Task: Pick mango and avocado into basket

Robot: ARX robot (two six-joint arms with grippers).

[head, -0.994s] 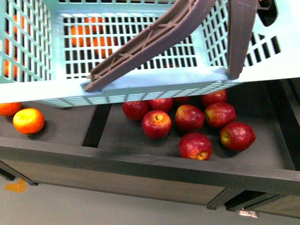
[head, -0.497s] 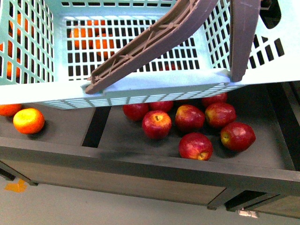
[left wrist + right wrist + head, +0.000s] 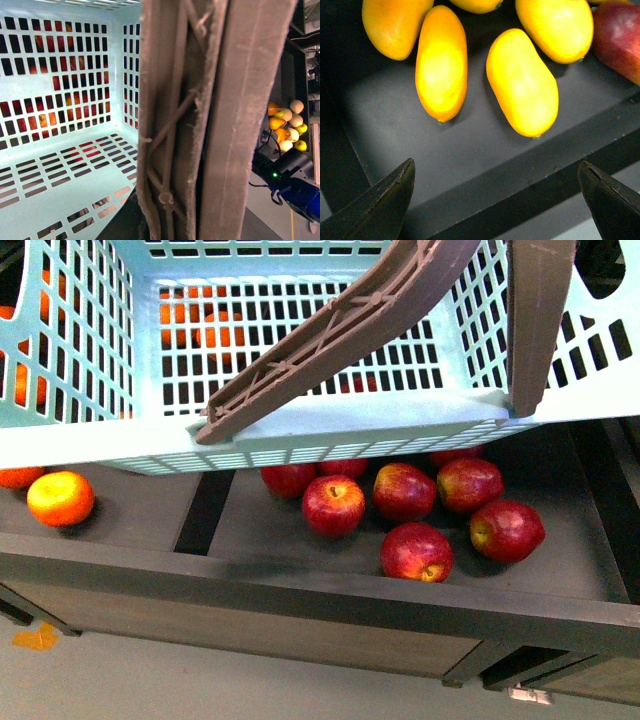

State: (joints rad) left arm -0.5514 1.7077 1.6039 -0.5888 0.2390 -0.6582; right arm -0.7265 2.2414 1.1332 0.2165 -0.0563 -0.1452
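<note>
The basket [image 3: 400, 417] fills the upper part of the front view, tilted, its near rim crossing above the bench [image 3: 300, 590]; one brown handle [image 3: 330, 335] slants across its open top and a second handle [image 3: 540, 320] stands at its right corner; whether the basket touches the bench I cannot tell. Under its rim red apples [image 3: 334, 505] lie grouped in one compartment of the bench, the hindmost partly hidden by the basket; in the next compartment to the left sits an orange [image 3: 60, 497], and more oranges [image 3: 220, 335] show through the basket's slotted far wall. The left wrist view looks along a handle very close to the lens, with the slotted floor and walls beside it; the left hand's dark fingertips show at the bottom edge, on either side of the handle, but I cannot tell whether it is pinching anything; well beyond the handle are a heap of yellow-orange pears [image 3: 285, 127] and a black and blue arm [image 3: 295, 187]. The right hand [image 3: 497, 200] is spread wide over a dark tray [image 3: 420, 155], its two fingertips [image 3: 390, 200] well apart and holding nothing; the mango [image 3: 522, 82] lies on the tray just beyond the gap, a second mango [image 3: 441, 62] beside it without touching, further yellow fruit behind, and a red fruit [image 3: 620, 40] at the edge.
</note>
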